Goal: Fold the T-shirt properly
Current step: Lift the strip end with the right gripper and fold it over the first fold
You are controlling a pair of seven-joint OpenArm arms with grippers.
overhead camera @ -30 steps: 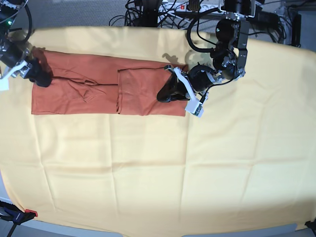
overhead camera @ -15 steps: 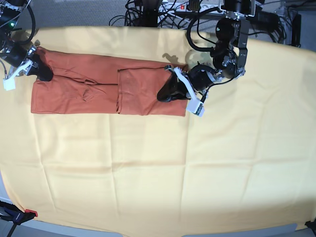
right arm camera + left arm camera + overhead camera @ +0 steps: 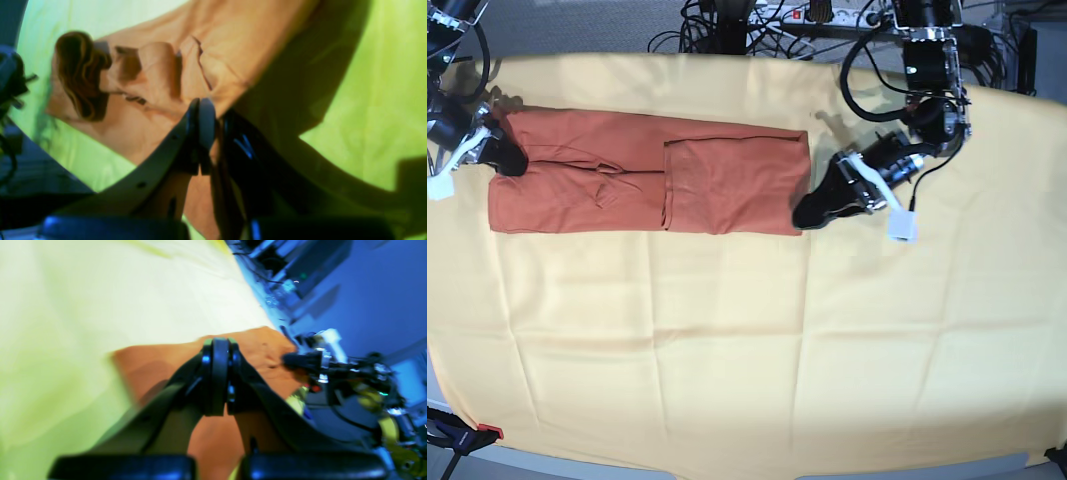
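Note:
The rust-orange T-shirt [image 3: 607, 180] lies flat as a long strip at the back left of the table, its right part folded over on top. My left gripper [image 3: 805, 215] is shut and sits at the strip's near right corner; in the left wrist view the gripper [image 3: 217, 373] has its fingers pressed together over the shirt [image 3: 260, 343]. My right gripper [image 3: 507, 160] is at the strip's left end. In the right wrist view the gripper [image 3: 211, 123] is closed on the shirt's [image 3: 233, 50] edge.
A large pale yellow cloth [image 3: 727, 350] covers the whole table. Cables and power strips [image 3: 727, 25] lie beyond the back edge. A red clamp [image 3: 487, 432] holds the front left corner. The right arm [image 3: 320, 363] shows at the shirt's far end in the left wrist view.
My left gripper has moved right, off the folded part to the shirt's near right corner. My right gripper shifted slightly at the left end.

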